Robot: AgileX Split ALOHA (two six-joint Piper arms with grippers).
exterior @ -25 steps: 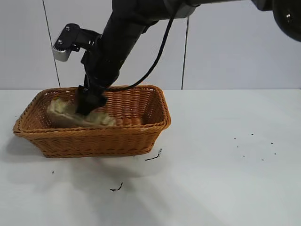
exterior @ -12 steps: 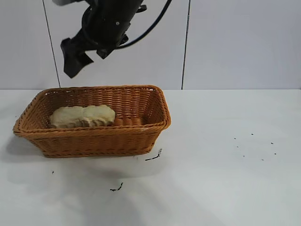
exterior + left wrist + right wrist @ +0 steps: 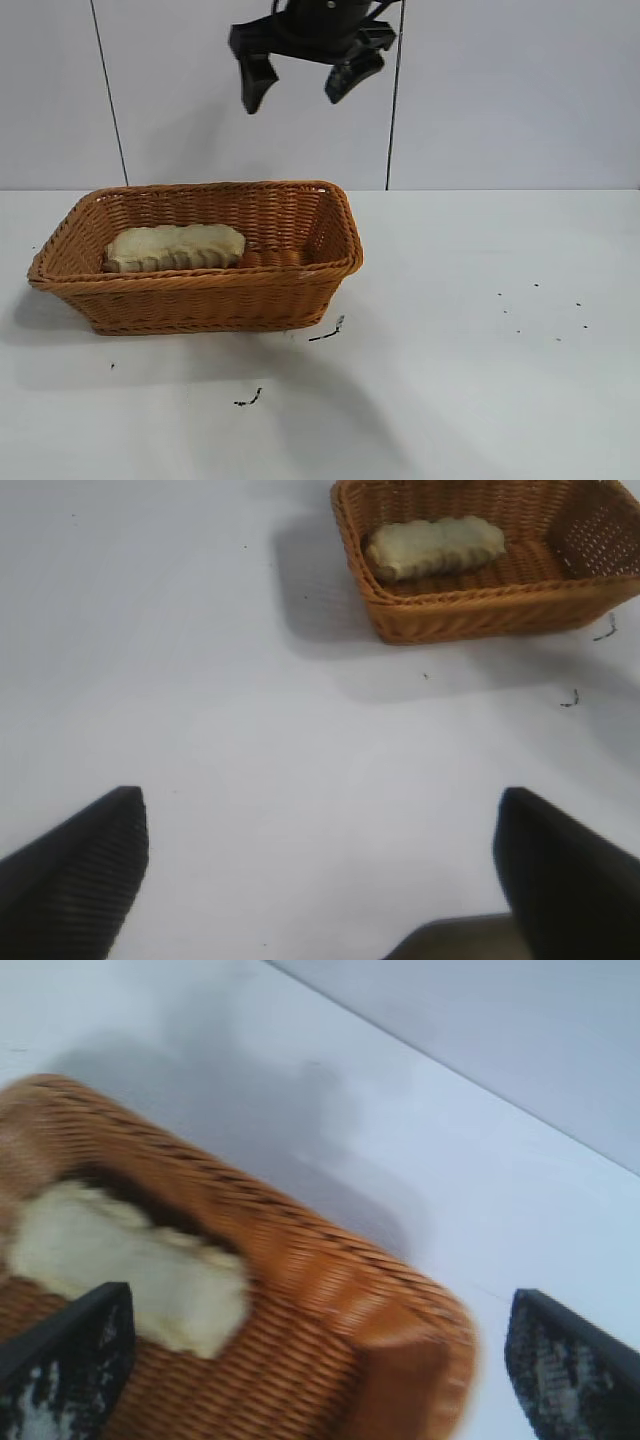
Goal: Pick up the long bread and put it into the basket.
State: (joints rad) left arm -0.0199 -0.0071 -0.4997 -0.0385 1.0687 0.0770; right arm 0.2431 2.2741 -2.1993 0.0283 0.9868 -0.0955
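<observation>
Inside the basket (image 3: 200, 290) lies the long bread (image 3: 175, 247), a pale cream, elongated loaf with ridged scallops along its near edge, resting flat toward the basket's left end. That basket is orange-brown wicker with flared sides and a braided rim, standing on the white counter (image 3: 480, 350). High above the basket's right end hangs the right claw (image 3: 300, 85), its two dark fingers spread wide and pointing down, gripping nothing. Well away from the basket, the left claw (image 3: 320, 865) hangs high over bare counter, its fingers also wide apart and empty.
</observation>
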